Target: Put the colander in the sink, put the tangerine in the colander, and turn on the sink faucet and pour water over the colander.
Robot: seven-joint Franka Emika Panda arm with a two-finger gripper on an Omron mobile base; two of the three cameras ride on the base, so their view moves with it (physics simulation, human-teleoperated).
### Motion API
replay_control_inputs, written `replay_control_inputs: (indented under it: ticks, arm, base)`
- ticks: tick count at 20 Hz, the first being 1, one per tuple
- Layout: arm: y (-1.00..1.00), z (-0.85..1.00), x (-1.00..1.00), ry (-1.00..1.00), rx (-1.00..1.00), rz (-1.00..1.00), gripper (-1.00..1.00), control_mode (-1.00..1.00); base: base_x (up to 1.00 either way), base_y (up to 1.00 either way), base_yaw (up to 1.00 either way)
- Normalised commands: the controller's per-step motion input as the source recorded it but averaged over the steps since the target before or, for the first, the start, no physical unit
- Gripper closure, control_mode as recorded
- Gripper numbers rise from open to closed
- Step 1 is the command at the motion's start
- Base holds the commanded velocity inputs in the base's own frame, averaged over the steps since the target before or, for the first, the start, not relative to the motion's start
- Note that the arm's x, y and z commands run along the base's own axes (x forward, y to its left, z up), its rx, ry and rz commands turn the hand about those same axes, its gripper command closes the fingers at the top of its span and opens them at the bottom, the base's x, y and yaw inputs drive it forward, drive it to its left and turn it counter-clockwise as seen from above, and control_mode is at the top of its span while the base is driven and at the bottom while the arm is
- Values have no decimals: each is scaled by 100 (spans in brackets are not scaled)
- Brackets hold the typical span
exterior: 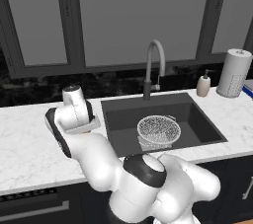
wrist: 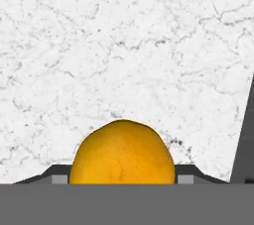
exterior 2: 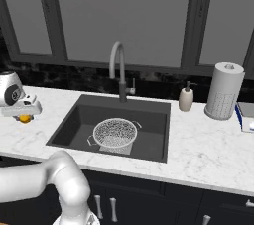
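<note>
The robot's two-finger gripper (wrist: 122,179) is clamped on a small round orange tangerine (wrist: 122,152), low over the white marble counter (wrist: 124,45).

In the hand view, the fruit sits at bottom centre with a dark finger tip (wrist: 55,173) pressed to each side. In the right base view, the tangerine (exterior 2: 24,118) peeks from under the white hand at the left edge, left of the dark grey rectangular sink (exterior 2: 149,144). A round silvery wire-mesh colander (exterior 2: 114,133) rests inside the basin at frame centre. The tall grey gooseneck faucet (exterior 2: 118,65) rises behind it, with a beige soap dispenser (exterior 2: 186,98) and a white paper-towel roll (exterior 2: 224,91) further right.
</note>
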Motion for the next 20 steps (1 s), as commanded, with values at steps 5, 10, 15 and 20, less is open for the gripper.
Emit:
replay_control_inputs:
  ticks: [5,10,15,20]
  arm:
    - [-100,61,1,-17,25,-17,100,-100]
    - [-100,53,4,-13,12,-17,100,-100]
    - [-100,3,9,-11,7,-20,100,-100]
    - [-100,-18,17,-1,-1,-19,100,-100]
  base:
    - [0,0,0]
    - [0,0,0]
    - [0,0,0]
    - [0,0,0]
